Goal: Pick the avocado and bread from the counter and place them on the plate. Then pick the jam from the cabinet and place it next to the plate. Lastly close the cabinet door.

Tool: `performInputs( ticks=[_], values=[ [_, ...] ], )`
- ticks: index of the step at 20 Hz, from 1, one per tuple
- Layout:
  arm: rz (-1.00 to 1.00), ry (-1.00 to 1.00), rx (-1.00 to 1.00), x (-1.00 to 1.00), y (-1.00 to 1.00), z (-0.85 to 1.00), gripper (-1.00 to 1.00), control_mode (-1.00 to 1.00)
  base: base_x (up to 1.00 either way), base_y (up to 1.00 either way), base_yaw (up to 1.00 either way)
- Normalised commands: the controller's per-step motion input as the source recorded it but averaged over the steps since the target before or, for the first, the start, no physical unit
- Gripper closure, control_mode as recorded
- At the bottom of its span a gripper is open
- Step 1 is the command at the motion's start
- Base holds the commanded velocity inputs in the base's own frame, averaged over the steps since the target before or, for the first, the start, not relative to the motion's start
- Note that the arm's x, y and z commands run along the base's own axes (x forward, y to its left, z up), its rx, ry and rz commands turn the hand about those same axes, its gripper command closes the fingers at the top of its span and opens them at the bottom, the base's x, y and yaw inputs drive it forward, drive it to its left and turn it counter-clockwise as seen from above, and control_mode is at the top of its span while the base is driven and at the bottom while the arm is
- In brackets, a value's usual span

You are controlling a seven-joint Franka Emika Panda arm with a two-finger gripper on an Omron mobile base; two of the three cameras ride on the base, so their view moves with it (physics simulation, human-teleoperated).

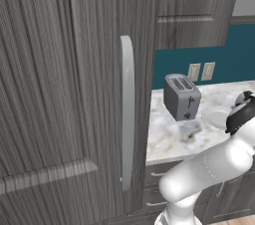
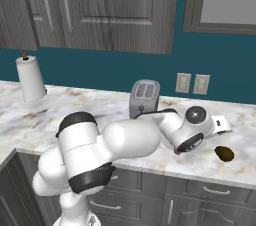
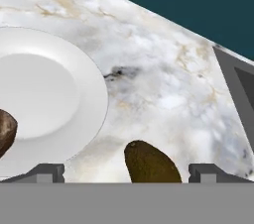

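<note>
Hand view, avocado (image 3: 150, 163) below open claw (image 3: 126, 172) tips

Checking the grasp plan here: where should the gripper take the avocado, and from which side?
Across its narrower middle, coming straight down from above. The avocado lies flat on the counter beside the plate, an elongated rounded body. The open gripper is still above it.

I can read no text, label, brand or number anywhere; the toaster (image 1: 182, 97) front may carry tiny marks, but they are too blurred to tell.
</note>
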Motion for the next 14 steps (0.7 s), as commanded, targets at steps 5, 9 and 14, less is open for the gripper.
performInputs(
  ticks=[5, 9, 14],
  values=[
    [0.1, 0.07, -0.02, 0.0, -0.18, -0.21, -1.0, -1.0, 0.0, 0.0, 0.0],
    [0.07, 0.1, -0.02, 0.0, -0.27, -0.12, -1.0, -1.0, 0.0, 0.0, 0.0],
    [0.06, 0.14, -0.04, 0.01, -0.26, -0.13, -1.0, -1.0, 0.0, 0.0, 0.0]
  ],
)
